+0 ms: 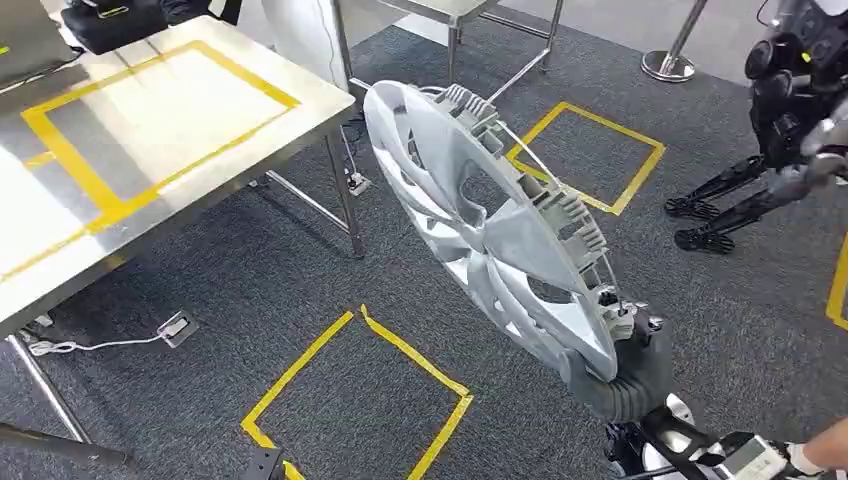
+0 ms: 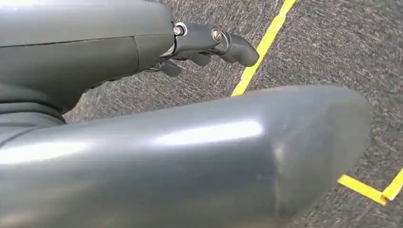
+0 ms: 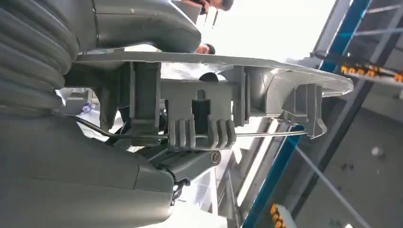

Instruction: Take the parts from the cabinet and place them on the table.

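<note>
A large silver wheel cover [image 1: 500,225] is held up on edge over the grey carpet, tilted, its clip-lined back facing right. My right hand [image 1: 625,375] grips its lower rim. In the right wrist view the rim [image 3: 214,59] and its grey clips [image 3: 199,118] sit clamped between my thumb and fingers. The steel table [image 1: 60,270] with yellow tape rectangles stands at the left. My left hand [image 2: 209,45] hangs over the carpet, fingers curled, holding nothing.
Yellow tape squares [image 1: 355,400] mark the carpet in front and further back [image 1: 585,155]. A floor socket with a white cable [image 1: 175,328] lies under the table. Another dark robot [image 1: 790,110] stands at the right. A barrier post base [image 1: 668,65] is behind.
</note>
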Robot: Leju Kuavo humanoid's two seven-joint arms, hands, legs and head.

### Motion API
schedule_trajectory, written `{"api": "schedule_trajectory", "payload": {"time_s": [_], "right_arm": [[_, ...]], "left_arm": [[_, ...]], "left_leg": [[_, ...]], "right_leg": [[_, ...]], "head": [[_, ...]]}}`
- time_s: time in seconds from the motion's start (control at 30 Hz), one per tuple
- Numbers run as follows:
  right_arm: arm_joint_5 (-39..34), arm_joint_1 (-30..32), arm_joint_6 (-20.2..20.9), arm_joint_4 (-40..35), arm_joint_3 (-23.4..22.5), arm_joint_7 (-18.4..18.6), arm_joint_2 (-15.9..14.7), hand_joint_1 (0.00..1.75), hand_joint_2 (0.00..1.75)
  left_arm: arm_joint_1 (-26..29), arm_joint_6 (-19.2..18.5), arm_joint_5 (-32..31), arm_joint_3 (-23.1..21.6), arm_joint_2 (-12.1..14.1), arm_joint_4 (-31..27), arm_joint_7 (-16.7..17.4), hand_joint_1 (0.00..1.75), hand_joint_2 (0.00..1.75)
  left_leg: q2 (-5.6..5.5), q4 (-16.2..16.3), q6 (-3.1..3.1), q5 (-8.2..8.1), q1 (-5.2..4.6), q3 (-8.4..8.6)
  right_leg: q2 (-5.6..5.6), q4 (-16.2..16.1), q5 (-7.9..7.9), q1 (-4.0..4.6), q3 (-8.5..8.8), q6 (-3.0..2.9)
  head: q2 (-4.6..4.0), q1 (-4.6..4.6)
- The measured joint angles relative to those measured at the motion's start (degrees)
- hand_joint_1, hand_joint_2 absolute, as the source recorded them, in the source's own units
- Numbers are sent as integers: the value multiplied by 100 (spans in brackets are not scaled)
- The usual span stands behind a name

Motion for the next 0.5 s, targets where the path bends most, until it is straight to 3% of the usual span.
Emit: {"api": "schedule_trajectory", "payload": {"time_s": [0.1,0.13,0.17,0.2,0.27,0.3,0.33,0.4,0.43,0.47,0.5], "right_arm": [[20,9,-18,-57,-2,2,11,175,175],[33,16,-22,-85,-2,2,11,175,175],[42,35,-26,-96,-4,2,11,175,175],[42,83,-33,-136,-13,2,11,175,175],[57,146,-61,-166,-33,2,11,175,175],[68,187,-81,-166,-39,2,11,175,175],[68,232,-90,-166,-46,2,11,175,175],[70,265,-94,-173,-59,0,11,175,175],[70,271,-90,-184,-63,0,11,175,175],[68,276,-77,-201,-72,-2,11,175,175],[68,289,-70,-205,-81,-2,13,175,175]], "left_arm": [[13,-7,-30,0,0,2,52,0,0],[11,-7,-42,0,0,2,55,0,0],[-4,-9,-52,0,0,0,57,0,0],[-30,-9,-59,0,-2,-4,61,0,0],[-59,-17,-66,0,-15,-4,70,0,0],[-55,-22,-68,0,-15,-4,72,0,0],[-47,-22,-68,0,-13,-4,87,0,0],[-36,-26,-68,0,-13,-2,90,0,0],[-40,-39,-68,0,-15,-2,87,0,0],[-44,-50,-68,0,-28,-2,85,0,0],[-60,-55,-68,0,-28,-4,83,0,0]], "left_leg": [[-186,5,85,14,-31,-55],[-244,-27,134,47,20,-28],[-300,-31,159,55,31,-35],[-367,-30,184,68,35,-44],[-507,-29,214,81,31,-61],[-590,-27,217,85,29,-66],[-672,-25,211,90,30,-67],[-840,-11,187,105,33,-67],[-919,-2,170,115,36,-67],[-973,1,151,124,43,-78],[-1043,14,97,139,13,-116]], "right_leg": [[-156,-22,8,-7,37,81],[-53,2,-43,-36,42,142],[310,151,-165,-62,1,170],[490,489,-373,-66,-152,181],[595,1405,-798,-67,-591,201],[600,1718,-863,-68,-758,204],[601,1742,-781,-71,-785,198],[636,1065,-317,-83,-472,168],[736,536,-62,-94,-210,149],[1011,92,31,-114,-2,127],[1189,14,-21,-98,17,137]], "head": [[0,22],[0,24],[0,39],[0,65],[0,81],[0,85],[0,85],[0,94],[0,96],[0,96],[0,87]]}}
